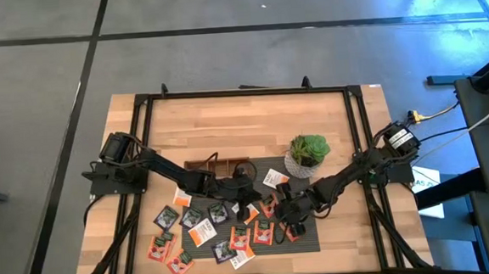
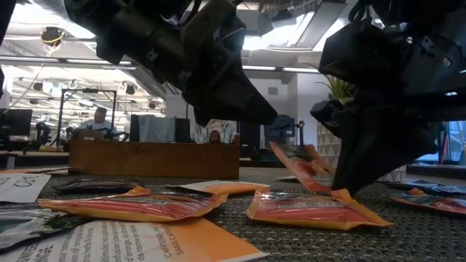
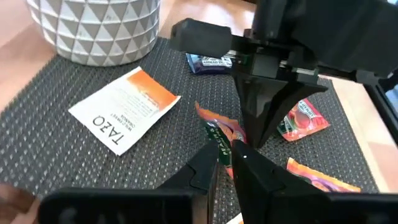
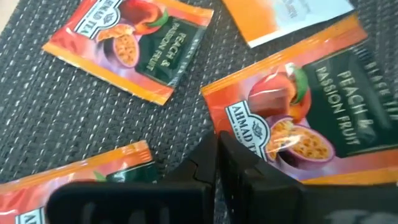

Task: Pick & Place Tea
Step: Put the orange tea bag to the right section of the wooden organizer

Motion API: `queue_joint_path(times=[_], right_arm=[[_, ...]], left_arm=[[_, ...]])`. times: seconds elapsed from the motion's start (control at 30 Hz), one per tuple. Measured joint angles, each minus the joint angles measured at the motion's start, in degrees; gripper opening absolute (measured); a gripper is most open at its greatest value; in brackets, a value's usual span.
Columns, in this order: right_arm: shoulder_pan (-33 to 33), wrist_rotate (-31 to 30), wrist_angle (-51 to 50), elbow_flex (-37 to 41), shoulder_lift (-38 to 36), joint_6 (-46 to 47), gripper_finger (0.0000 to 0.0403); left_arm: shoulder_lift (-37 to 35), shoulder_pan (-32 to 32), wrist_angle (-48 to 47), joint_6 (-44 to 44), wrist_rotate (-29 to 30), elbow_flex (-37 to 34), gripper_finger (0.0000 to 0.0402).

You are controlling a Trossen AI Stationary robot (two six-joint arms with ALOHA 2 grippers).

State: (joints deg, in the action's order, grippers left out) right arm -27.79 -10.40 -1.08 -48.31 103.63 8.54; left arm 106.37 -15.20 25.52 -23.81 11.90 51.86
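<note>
- High view: both arms are reaching into the middle of the table (image 1: 252,119), over the dark woven mat (image 1: 306,239) where most of the tea sachets (image 1: 201,231) are lying scattered. The left gripper (image 1: 251,210) is sitting just in front of the wooden tray (image 1: 202,166), the right gripper (image 1: 288,214) is close beside it, below the potted plant (image 1: 308,153). A few sachets are spilling off the mat's left side onto bare wood.
- Low view: two dark gripper bodies are hanging over the mat, and an orange-red sachet (image 2: 300,166) is standing tilted up between them while the others are lying flat. The tray is showing behind.
- Left wrist view: the left gripper (image 3: 225,154) is hovering above the tilted orange-red sachet (image 3: 219,132) with nearly closed fingers. The right arm is hanging right behind it. A white-and-orange sachet (image 3: 126,107) is lying flat near the plant's white pot (image 3: 93,25).
- Right wrist view: the right gripper (image 4: 217,155) is looking fully closed with nothing between the fingers, its tips resting at the edge of a peach-and-passion-fruit sachet (image 4: 298,118) standing tilted up off the mat.
</note>
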Motion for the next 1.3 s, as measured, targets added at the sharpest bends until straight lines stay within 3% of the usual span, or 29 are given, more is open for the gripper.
queue_joint_path(times=[0.33,0.4,0.53,0.9,1.3], right_arm=[[0.0,0.0,-0.2,0.1,0.0,0.0,0.0021],[0.0,0.0,-0.2,0.1,0.0,0.0,0.0021],[0.0,0.0,-0.2,0.1,0.1,0.0,0.0021],[0.0,0.0,-0.1,0.2,0.1,-0.2,0.0021],[0.0,-0.5,0.0,0.2,0.1,-0.2,0.0021]], left_arm=[[0.0,0.2,0.0,-2.9,2.1,0.0,0.0048],[0.0,0.7,-0.2,-4.3,0.0,0.0,0.0054],[0.0,1.5,-1.1,-7.8,-4.0,0.0,0.0079],[0.0,1.8,-2.2,-14.9,-2.6,0.0,0.0144],[0.0,1.8,-1.6,-18.3,-2.6,0.0,0.0152]])
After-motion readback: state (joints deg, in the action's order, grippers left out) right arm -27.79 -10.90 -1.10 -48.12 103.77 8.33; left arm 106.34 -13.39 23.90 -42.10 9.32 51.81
